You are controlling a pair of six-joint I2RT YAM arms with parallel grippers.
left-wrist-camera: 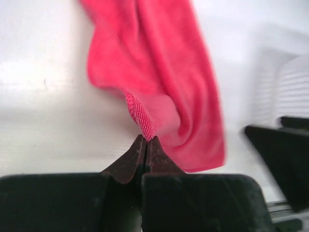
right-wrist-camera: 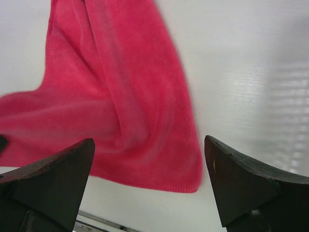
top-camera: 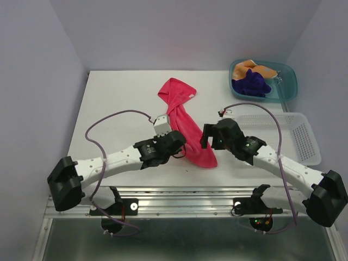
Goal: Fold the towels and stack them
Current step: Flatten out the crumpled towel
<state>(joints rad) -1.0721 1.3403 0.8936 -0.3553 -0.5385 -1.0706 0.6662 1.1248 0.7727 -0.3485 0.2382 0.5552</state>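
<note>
Your weakest point is the left gripper (left-wrist-camera: 146, 145): its jaws are pressed fully together on just a sliver of hem at a corner of the pink-red towel (top-camera: 182, 122). With so little cloth caught, a quick or sideways pull would likely slip it free. The towel lies in the middle of the top view as a long, bunched strip running from upper centre down to between the two wrists. Because it is twisted on itself, lifting one corner alone may drag the whole roll across the table (top-camera: 119, 98) rather than open it. Your right gripper (right-wrist-camera: 149, 141) is spread wide and holds nothing. In its wrist view the towel's other near corner sits between and just beyond the fingers, not touching either. Closing from here could miss the corner or catch more than one layer. The two wrists are also close together, so watch for contact as they part. The dark purple towel (top-camera: 251, 81) and orange towel (top-camera: 258, 69) wait crumpled in the teal bin (top-camera: 291, 81) at upper right.
</note>
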